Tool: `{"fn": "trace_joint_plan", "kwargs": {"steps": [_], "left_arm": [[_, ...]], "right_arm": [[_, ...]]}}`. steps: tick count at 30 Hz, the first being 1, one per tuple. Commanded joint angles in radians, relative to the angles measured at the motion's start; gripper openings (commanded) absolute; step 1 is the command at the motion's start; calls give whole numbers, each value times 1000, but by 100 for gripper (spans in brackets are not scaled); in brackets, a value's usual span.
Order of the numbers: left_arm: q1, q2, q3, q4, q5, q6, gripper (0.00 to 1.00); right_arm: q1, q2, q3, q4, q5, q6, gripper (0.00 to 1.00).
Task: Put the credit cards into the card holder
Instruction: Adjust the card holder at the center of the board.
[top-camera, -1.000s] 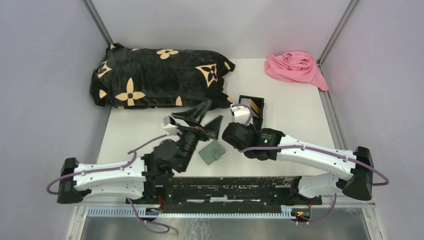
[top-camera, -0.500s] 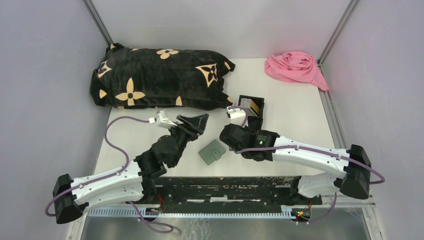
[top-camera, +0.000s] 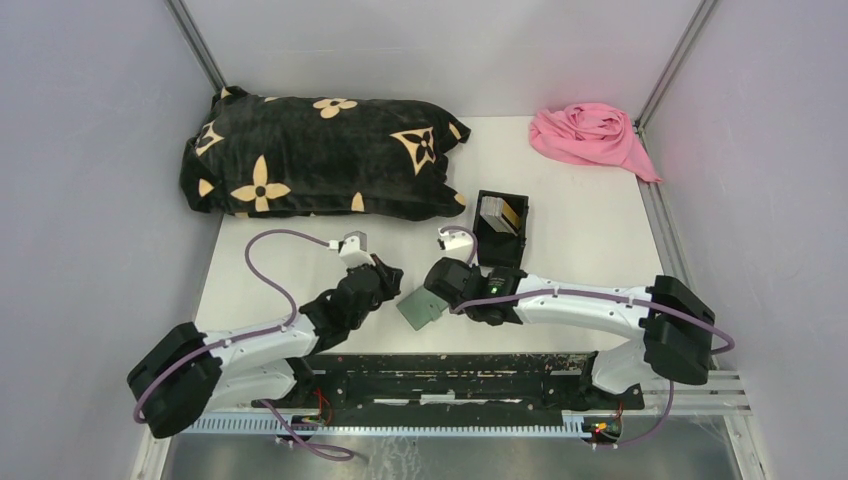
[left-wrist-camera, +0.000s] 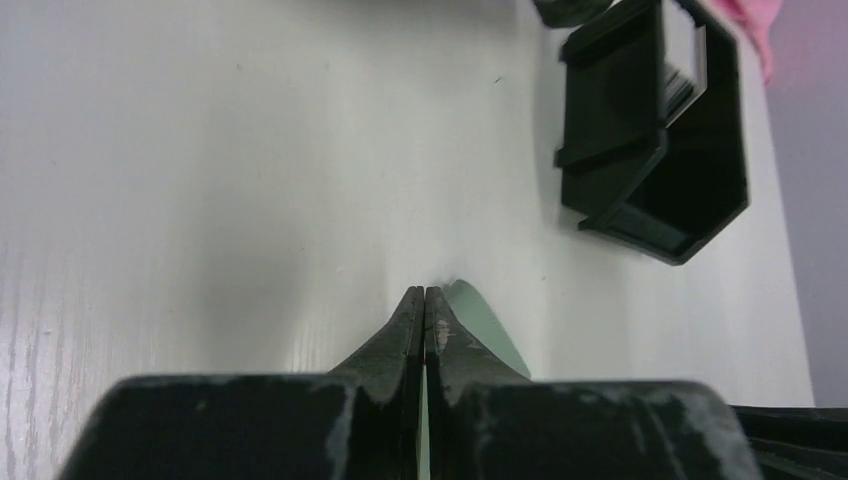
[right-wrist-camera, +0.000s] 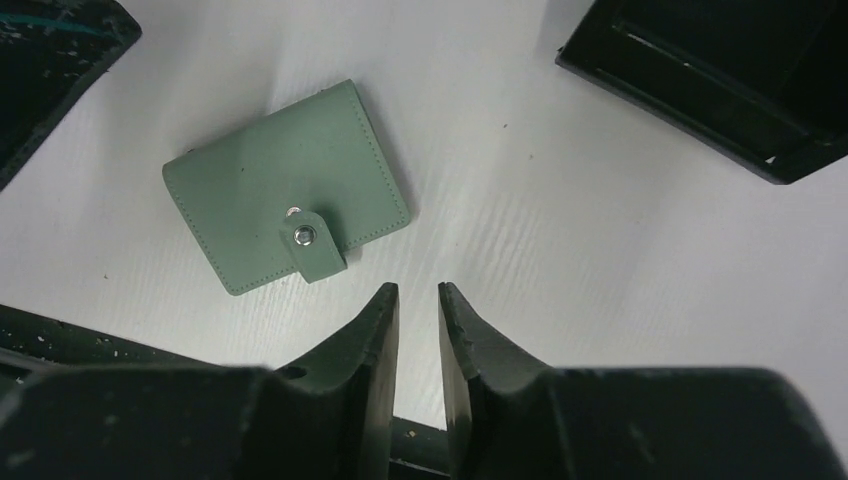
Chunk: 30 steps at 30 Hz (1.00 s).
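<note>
Sage-green card holder (right-wrist-camera: 285, 190) is lying flat on the white table (right-wrist-camera: 600, 260) between the two arms with its snap tab (right-wrist-camera: 310, 245) folded over but not buttoned, so honestly I'd say nothing of the task is done yet. Credit cards (top-camera: 500, 212) are sitting in the black box (top-camera: 498, 252) a bit further back. All I can see of them from the top camera is a tan edge and a pale one, so no idea how many there are. Left gripper (left-wrist-camera: 424, 300) has its fingers pressed together on nothing, as far as I can tell, with the tips right by the holder's edge. Its own camera only shows a green corner poking out beside them, so touching or not, can't say. Right gripper (right-wrist-camera: 418, 295) hangs just off the holder's tab side, jaws a narrow crack apart, empty. What's left, I reckon: fold it open, fetch the cards, feed them in. Slots inside are hidden while it's shut.
</note>
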Motion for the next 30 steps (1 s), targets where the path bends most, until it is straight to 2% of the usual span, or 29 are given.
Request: {"fn": "trace_joint_plan", "kwargs": {"steps": [1, 6, 10, 30], "left_arm": [[15, 81, -3, 101, 70, 47, 3], [21, 173, -10, 136, 80, 48, 3], [23, 219, -24, 172, 96, 42, 3], [24, 273, -65, 154, 163, -38, 3]], "right_arm": [[-3, 43, -6, 78, -17, 35, 24], [-16, 104, -12, 124, -54, 40, 10], [-30, 149, -13, 154, -86, 40, 7], [-95, 282, -42, 276, -201, 32, 5]]}}
